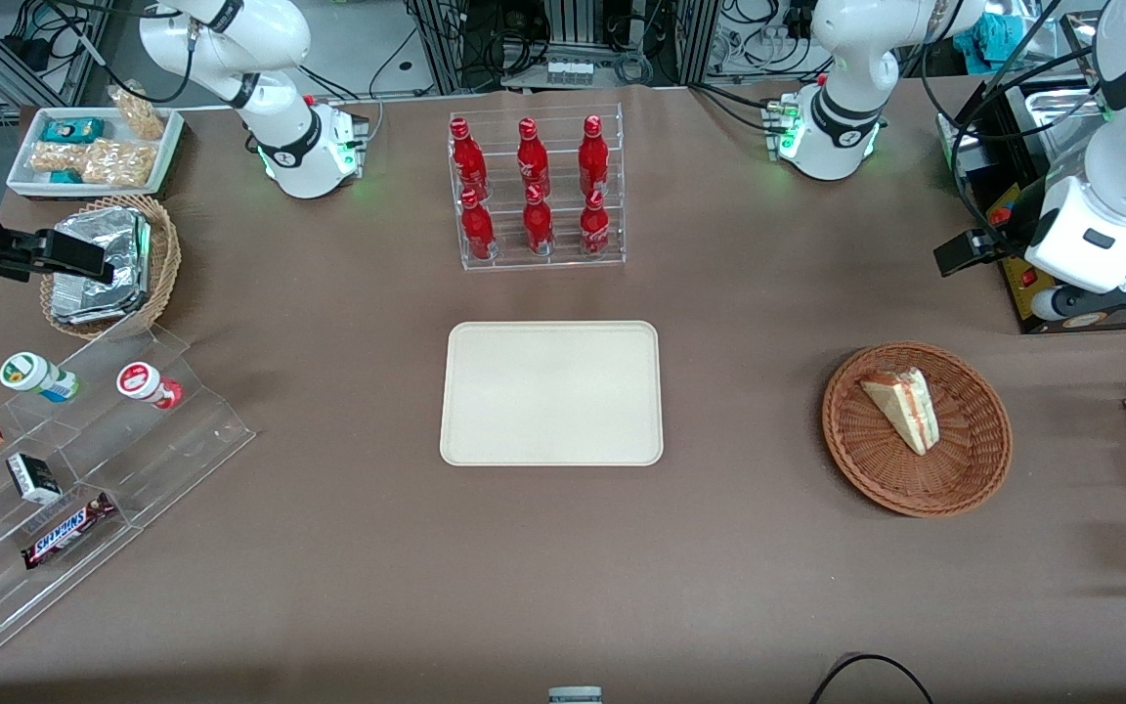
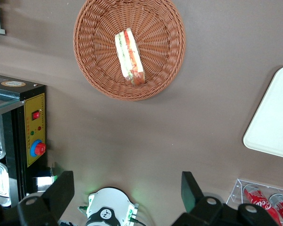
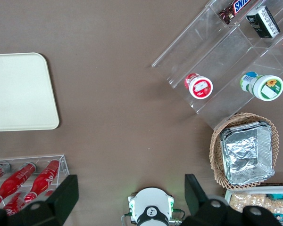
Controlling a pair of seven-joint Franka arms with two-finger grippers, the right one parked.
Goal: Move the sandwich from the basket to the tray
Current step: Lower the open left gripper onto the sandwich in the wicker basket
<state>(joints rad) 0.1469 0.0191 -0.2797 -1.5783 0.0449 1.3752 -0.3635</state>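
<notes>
- The clear-wrapped triangular sandwich (image 1: pixel 903 408) is lying in the shallow reddish-brown wicker basket (image 1: pixel 974 469).
- The left gripper (image 2: pixel 127 190) is hanging high above the table, fingers spread, empty.
- The cream rectangular tray (image 1: pixel 551 393) is sitting well apart.

Bare table between basket (image 1: pixel 954 489) and tray (image 1: pixel 551 337); end effector (image 2: pixel 127 190) high above, seemingly unobstructed.

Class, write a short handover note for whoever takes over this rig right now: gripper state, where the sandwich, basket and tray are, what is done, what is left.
Gripper: open, holding nothing, raised well above the table, farther from the front camera than the basket.
Sandwich: lying in the basket, untouched.
Tray: mid-table, nothing on it.
Done: nothing yet.
Left: descend to the sandwich, grasp, lift, carry it to the tray, release.
</notes>
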